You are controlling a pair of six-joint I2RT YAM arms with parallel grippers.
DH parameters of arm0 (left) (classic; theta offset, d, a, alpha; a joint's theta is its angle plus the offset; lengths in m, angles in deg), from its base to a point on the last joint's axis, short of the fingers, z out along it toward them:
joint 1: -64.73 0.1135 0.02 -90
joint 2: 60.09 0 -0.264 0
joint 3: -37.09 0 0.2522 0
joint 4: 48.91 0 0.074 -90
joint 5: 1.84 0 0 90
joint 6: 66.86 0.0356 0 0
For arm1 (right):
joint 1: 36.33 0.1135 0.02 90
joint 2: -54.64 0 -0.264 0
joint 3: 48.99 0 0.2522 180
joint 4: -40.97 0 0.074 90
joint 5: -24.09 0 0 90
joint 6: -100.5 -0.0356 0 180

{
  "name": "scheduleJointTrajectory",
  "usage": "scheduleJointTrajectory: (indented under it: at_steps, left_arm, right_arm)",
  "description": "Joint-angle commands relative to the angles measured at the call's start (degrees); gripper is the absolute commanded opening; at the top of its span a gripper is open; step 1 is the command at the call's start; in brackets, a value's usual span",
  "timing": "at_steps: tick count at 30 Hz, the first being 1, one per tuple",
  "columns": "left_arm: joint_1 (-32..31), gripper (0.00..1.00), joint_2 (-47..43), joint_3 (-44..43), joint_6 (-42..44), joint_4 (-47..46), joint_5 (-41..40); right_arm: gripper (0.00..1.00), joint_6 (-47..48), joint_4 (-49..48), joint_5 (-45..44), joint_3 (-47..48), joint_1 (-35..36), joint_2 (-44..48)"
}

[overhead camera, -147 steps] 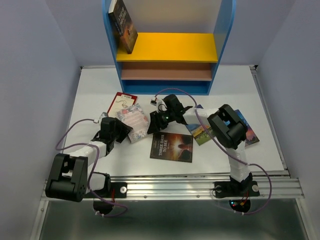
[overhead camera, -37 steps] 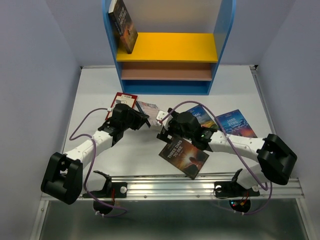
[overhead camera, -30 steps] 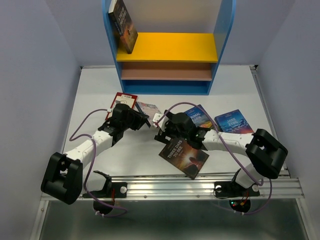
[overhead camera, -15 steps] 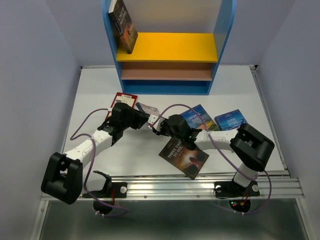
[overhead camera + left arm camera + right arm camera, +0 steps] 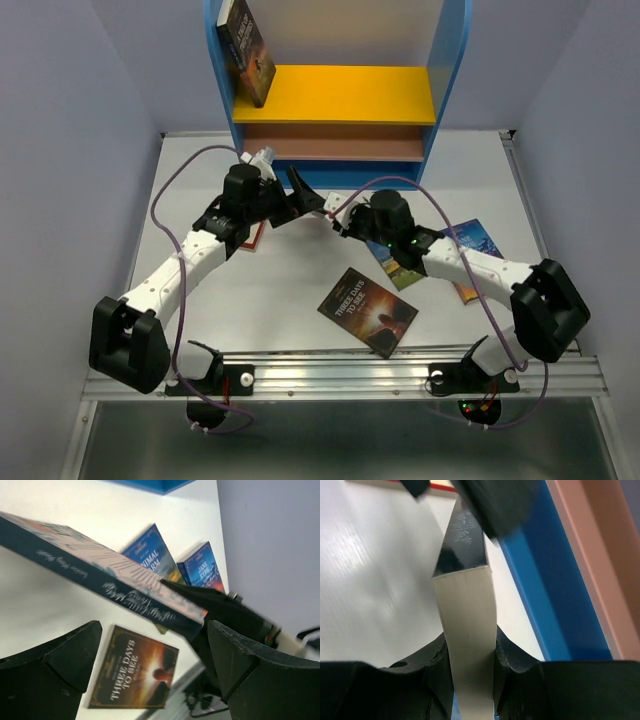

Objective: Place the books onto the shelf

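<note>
The right fingers (image 5: 425,672) are pinching the pinkish patterned book (image 5: 100,575) by its pale page edge, one finger on each cover. They are holding it on edge in the air over the worktop (image 5: 270,290), just in front of the blue base of the shelf (image 5: 330,175). The left fingers (image 5: 65,660) are standing spread wide to either side of that same book, and in the left wrist view they are not touching it. The two arms are meeting nose to nose in the middle of the worktop.

Below them the "Three Days to See" book (image 5: 367,312) is lying flat and askew near the front rail. Two blue landscape books (image 5: 150,547) (image 5: 202,572) are lying side by side to the right, partly under the right arm. The dark brown book (image 5: 246,48) is leaning against the shelf's left side on the yellow board.
</note>
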Motion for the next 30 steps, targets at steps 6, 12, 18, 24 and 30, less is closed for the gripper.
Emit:
scheduleJointTrajectory:
  at_steps: [6,12,18,24,30]
  left_arm:
    - [0.19,0.99,-0.19,-10.56,35.53,0.96,7.35]
    - [0.02,0.99,-1.07,-5.73,71.19,-5.73,22.13]
    - [-0.07,0.99,8.15,-18.45,99.56,17.43,30.48]
    - [-0.07,0.99,13.78,-24.27,107.20,27.06,38.67]
    - [-0.69,0.95,20.20,-30.59,110.62,34.69,39.54]
  right_arm:
    - [0.03,6.00,25.94,24.85,14.32,-12.50,7.68]
    - [0.01,11.27,40.96,31.54,22.05,-14.87,6.19]
    - [0.01,14.36,54.78,35.42,32.69,-14.87,1.80]
    - [0.01,14.71,57.24,35.68,35.50,-14.87,-0.22]
    - [0.01,17.26,61.29,38.23,38.32,-14.87,-1.46]
